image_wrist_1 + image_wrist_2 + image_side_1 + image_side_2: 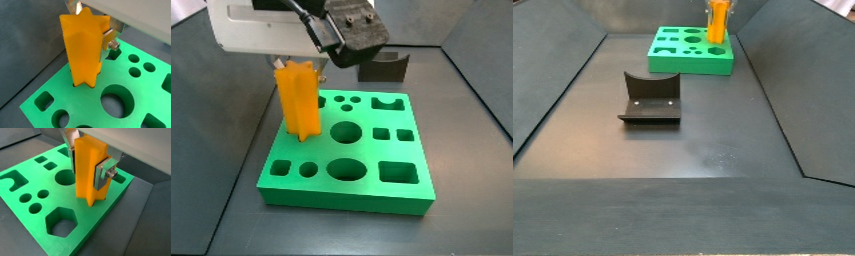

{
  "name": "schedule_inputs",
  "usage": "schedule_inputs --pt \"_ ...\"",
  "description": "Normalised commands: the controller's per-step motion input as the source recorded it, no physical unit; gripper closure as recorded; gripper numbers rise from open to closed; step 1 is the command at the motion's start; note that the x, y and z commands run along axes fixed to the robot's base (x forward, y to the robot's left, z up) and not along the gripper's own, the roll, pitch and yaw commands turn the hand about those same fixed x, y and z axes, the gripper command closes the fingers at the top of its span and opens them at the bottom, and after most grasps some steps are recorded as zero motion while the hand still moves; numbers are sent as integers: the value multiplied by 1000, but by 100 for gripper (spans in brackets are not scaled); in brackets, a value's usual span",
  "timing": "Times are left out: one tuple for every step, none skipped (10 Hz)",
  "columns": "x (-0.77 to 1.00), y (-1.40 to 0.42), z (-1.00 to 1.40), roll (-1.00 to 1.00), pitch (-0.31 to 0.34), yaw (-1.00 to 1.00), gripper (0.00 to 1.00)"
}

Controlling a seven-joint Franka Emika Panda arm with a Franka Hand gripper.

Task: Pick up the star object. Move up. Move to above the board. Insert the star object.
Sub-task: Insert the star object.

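The star object, a tall orange ridged prism, stands upright between my gripper's fingers. It shows in both wrist views and both side views. My gripper is shut on its upper part, with silver fingers on opposite sides. The star's lower end meets the green board at a cutout near the middle of one edge. How deep it goes I cannot tell.
The board has several other cutouts: a hexagon, circles and squares. The dark fixture stands on the grey floor in front of the board and shows behind it in a side view. Sloped grey walls surround the floor.
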Motion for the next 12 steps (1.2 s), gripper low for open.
schedule_inputs --pt "180 91 -874 -26 167 0 100" --pt "0 46 -623 -54 -14 0 100" --pt "-46 0 -351 0 -129 17 100" --pt "0 0 -189 0 -70 11 100" --pt "0 0 0 0 -10 0 100" --pt "0 0 -40 0 0 0 100" --pt "0 -14 -617 224 -20 0 100" --pt "9 -26 -863 231 0 0 100" --pt "146 0 -780 219 93 -94 100" --pt "226 -6 -694 223 154 -134 100" --pt "183 0 -626 134 120 -69 100" --pt "9 0 0 -40 0 0 100"
